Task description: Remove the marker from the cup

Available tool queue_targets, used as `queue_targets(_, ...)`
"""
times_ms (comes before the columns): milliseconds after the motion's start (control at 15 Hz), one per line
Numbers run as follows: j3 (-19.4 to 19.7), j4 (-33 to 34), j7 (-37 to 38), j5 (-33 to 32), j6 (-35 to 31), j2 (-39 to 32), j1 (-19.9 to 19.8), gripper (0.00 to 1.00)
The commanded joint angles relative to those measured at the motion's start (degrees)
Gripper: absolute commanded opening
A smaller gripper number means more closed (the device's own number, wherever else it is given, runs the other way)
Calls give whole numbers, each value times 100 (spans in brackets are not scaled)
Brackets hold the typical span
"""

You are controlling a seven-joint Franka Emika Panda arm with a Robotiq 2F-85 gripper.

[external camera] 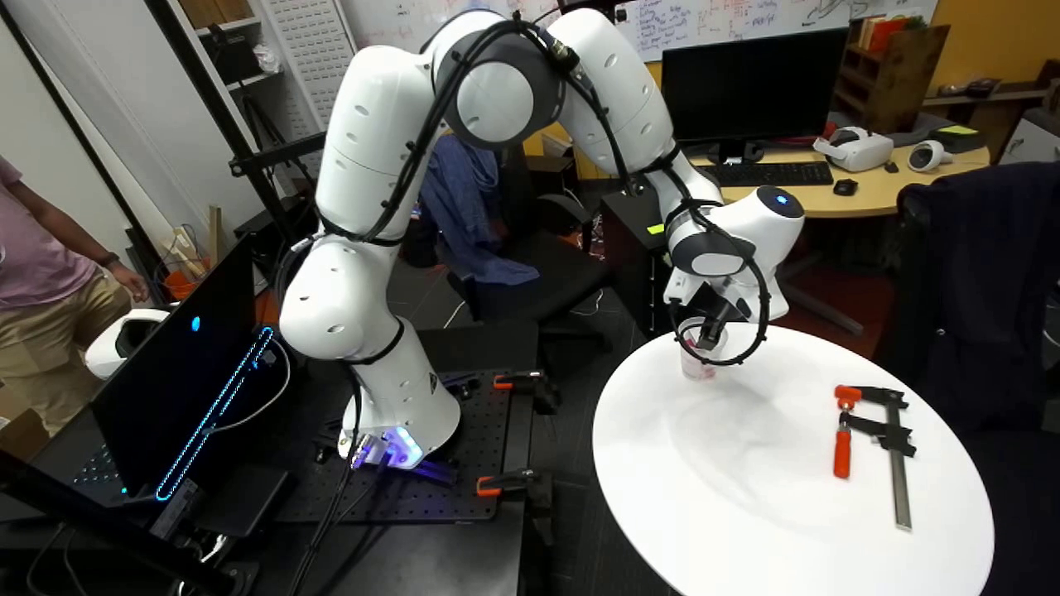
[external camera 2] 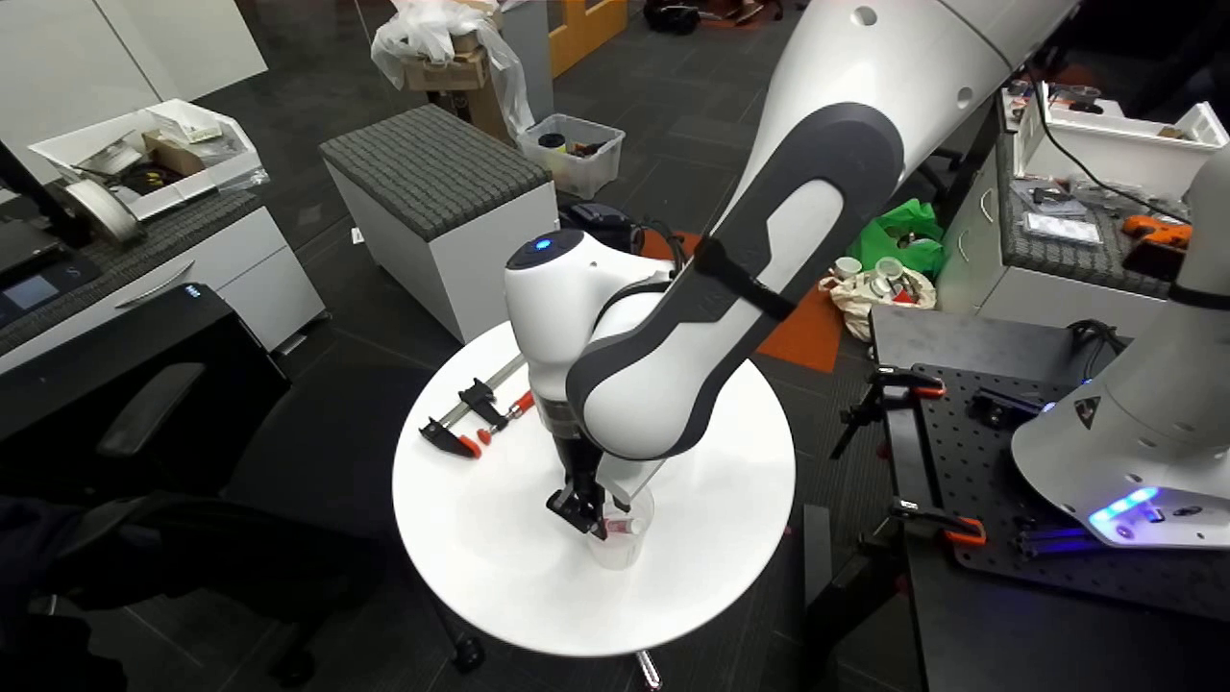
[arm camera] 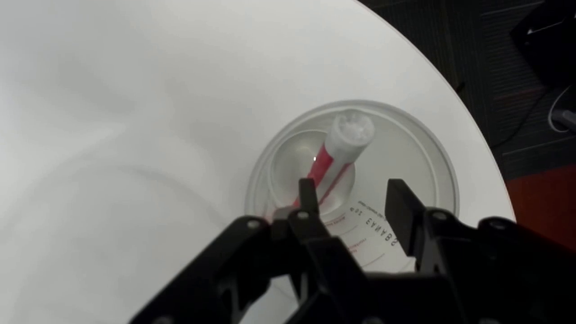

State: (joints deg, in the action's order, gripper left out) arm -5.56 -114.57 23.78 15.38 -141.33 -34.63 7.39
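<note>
all downward, wrist view nearest; table (external camera: 770, 480) shared

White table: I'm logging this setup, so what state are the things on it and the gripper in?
Cup: upright, uncovered
Marker: leaning inside the cup, not gripped
Gripper: open, at the cup
Bar clamp: lying on its side, clamping nothing

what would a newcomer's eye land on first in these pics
Probably the big white robot arm, arching across to the round white table in an exterior view. Next, its open gripper at the translucent cup near the table's edge, where the wrist view shows a red-and-whitish marker leaning inside. The red-and-black bar clamp also stands out, lying on the table apart from the cup.
</note>
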Motion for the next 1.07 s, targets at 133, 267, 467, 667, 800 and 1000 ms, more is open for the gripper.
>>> queue_targets(133,-5,30,-54,125,414,128,7,45)
queue_targets(267,3,17,-41,122,530,168,7,46)
queue_targets(467,3,26,-45,127,733,220,1,46)
queue_targets(667,-1,56,-65,139,914,255,-12,42)
queue_targets(800,-8,92,-88,153,1004,254,-23,40)
queue_targets(1000,-4,164,-98,154,1120,230,-27,22)
